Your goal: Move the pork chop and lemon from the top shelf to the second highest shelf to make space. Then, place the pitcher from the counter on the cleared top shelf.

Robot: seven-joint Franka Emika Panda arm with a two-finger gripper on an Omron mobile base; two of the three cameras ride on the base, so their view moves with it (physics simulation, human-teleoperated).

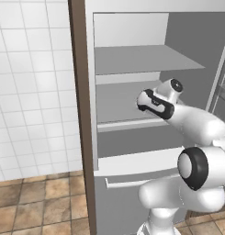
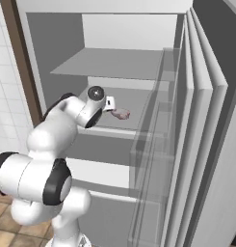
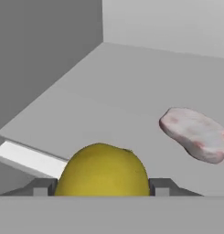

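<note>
My gripper is shut on the yellow lemon, whose sides meet both finger tips. It hangs just above the front of the second highest shelf, near that shelf's white rim. The pale pink pork chop lies flat on this same shelf, to the right and further in. From the right base view the gripper reaches into the fridge just left of the pork chop. Above it, the top shelf is bare. The pitcher is out of view.
The open fridge door with clear bins stands close on the right. A brown cabinet panel and tiled wall flank the fridge on the left. Lower shelves and a white drawer front sit below the arm.
</note>
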